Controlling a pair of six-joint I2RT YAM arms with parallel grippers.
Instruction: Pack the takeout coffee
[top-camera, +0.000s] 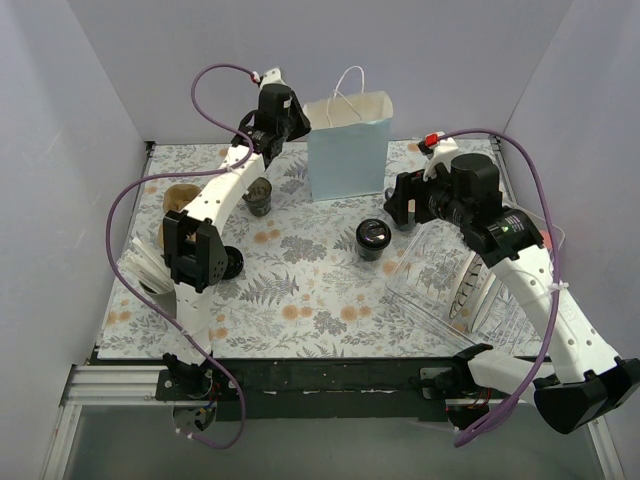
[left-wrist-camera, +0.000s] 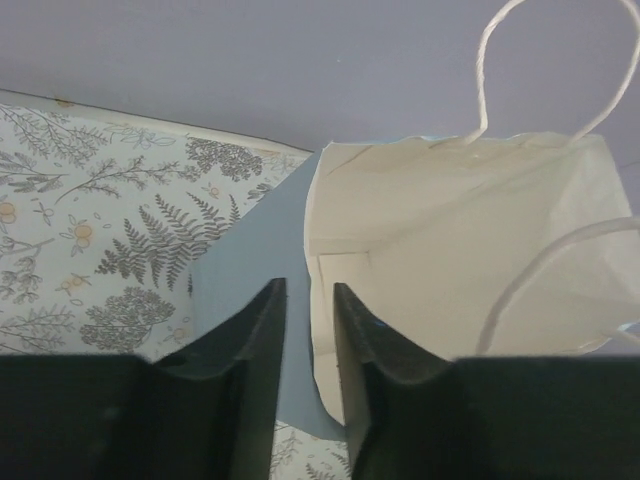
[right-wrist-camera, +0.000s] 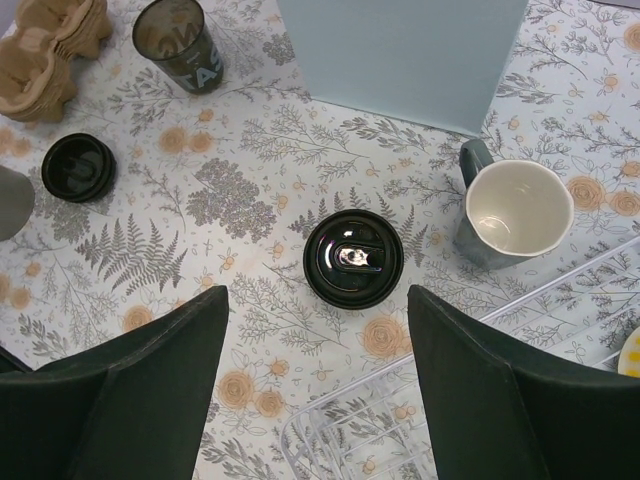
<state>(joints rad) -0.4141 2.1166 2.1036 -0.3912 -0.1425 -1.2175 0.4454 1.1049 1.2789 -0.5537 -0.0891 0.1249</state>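
The takeout coffee (top-camera: 374, 240) is a small dark cup with a black lid, standing on the floral cloth in front of the light-blue paper bag (top-camera: 348, 150). In the right wrist view the takeout coffee (right-wrist-camera: 353, 258) stands below and just beyond my right gripper (right-wrist-camera: 318, 300), which is wide open and empty. In the top view the right gripper (top-camera: 402, 200) hovers right of the cup. My left gripper (top-camera: 272, 140) is at the bag's left rim. In the left wrist view it (left-wrist-camera: 310, 285) is narrowly open, straddling the bag's (left-wrist-camera: 450, 250) left wall from above.
A grey handled mug (right-wrist-camera: 510, 215) stands right of the cup. A clear wire rack (top-camera: 470, 290) lies at the right. A dark tumbler (right-wrist-camera: 180, 40), a loose black lid (right-wrist-camera: 78, 167) and cardboard cup holders (right-wrist-camera: 50, 50) sit at the left.
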